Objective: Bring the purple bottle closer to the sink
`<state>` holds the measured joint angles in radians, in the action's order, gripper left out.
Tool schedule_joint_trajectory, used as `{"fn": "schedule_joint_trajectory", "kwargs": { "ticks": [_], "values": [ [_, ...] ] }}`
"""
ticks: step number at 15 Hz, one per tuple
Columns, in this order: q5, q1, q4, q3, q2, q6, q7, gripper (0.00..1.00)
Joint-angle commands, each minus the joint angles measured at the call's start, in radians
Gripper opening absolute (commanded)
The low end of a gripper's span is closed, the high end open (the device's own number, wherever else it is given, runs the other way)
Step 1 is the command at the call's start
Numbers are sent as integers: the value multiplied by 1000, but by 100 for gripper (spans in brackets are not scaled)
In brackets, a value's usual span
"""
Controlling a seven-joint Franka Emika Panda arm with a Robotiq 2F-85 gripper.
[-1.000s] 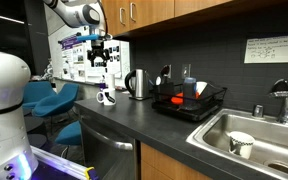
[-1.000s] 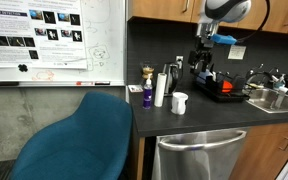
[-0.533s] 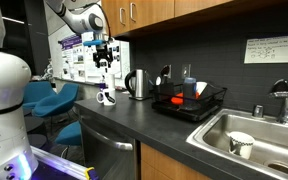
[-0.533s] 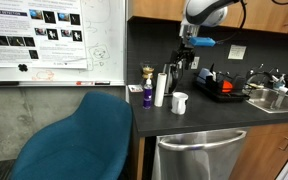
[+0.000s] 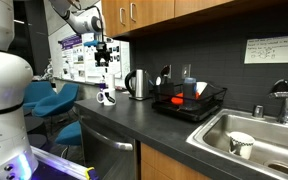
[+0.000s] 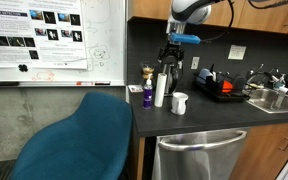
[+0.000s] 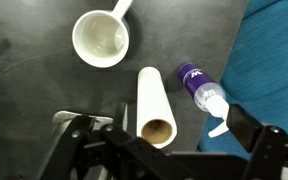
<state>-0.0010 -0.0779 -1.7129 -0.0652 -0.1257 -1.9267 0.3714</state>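
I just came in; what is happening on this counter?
A robot arm holds its pincer open and empty above one end of the counter, over a white roll, a white mug and the purple bottle. The bottle stands upright beside the roll, not yet grasped. The sink is at the other end.

Exterior views from opposite counter [image 5: 134, 122] ends, wrist view close overhead, purple bottle [image 7: 197, 86] shared

A: What stands near the small purple plastic bottle [image 7: 196, 85]?
B: A tall white paper roll [image 7: 154, 105], just beside it. The gap is thin.
A: Any free room?
B: Yes, bare dark surface [image 7: 24, 90] lies between the roll and the round white mug [image 7: 101, 38].
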Motion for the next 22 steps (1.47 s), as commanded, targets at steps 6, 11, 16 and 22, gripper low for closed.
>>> {"fn": "schedule_joint_trajectory", "kwargs": {
  "ticks": [6,11,16,22],
  "values": [
    [0,-59,91,-8,-48,33,327,100],
    [-38,-92,169,1,-119,46,608,100],
    [-61,-122,255,5,-196,44,854,100],
    [-107,-167,316,16,-270,73,1085,100]
  ]
}}
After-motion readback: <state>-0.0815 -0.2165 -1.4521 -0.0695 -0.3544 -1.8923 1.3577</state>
